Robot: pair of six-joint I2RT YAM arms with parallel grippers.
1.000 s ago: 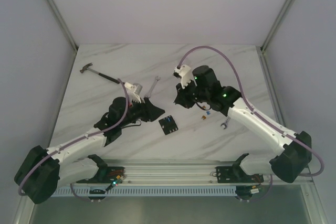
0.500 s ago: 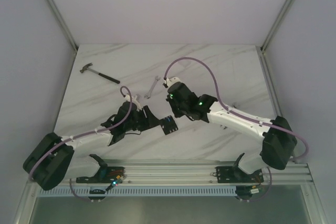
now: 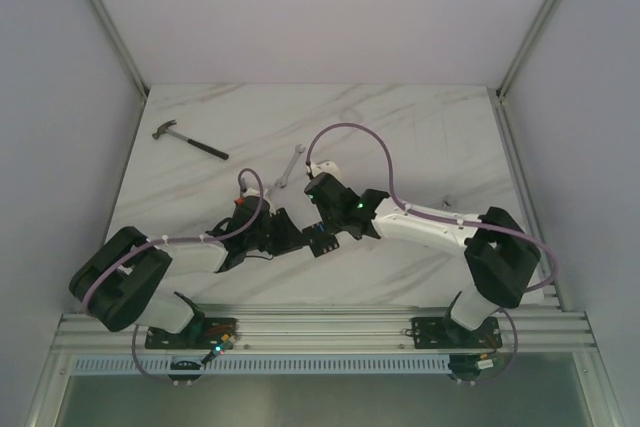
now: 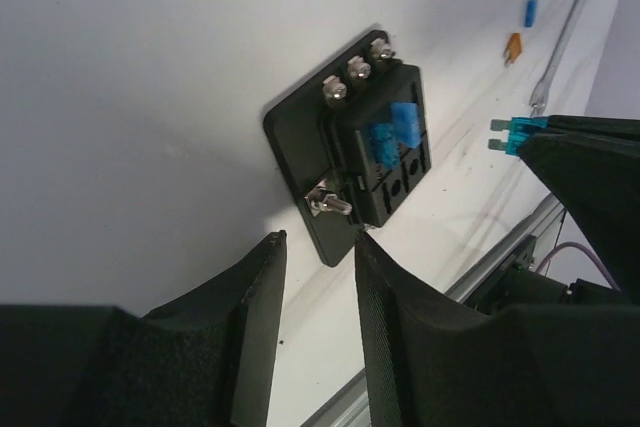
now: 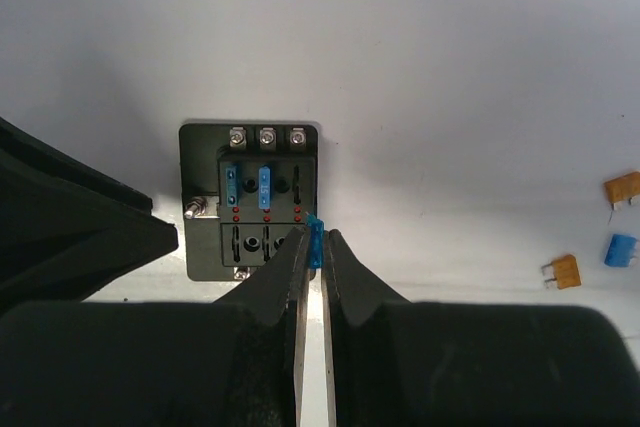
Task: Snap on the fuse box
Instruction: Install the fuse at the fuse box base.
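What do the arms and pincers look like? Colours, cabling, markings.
Left arm and right arm: white links, black joints, a looping purple cable on each. A green LED on the right wrist. Left pincer and right pincer: matte black, wedge-shaped fingers.

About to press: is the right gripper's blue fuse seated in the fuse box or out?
Out. The blue fuse, pinched in the right gripper, shows both prongs bare, off the fuse box.

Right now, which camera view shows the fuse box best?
The right wrist view: the fuse box faces the camera squarely, with its slots, two seated blue fuses and three screws clear. The left wrist view shows it obliquely. The top external view shows only a small, partly covered dark patch.
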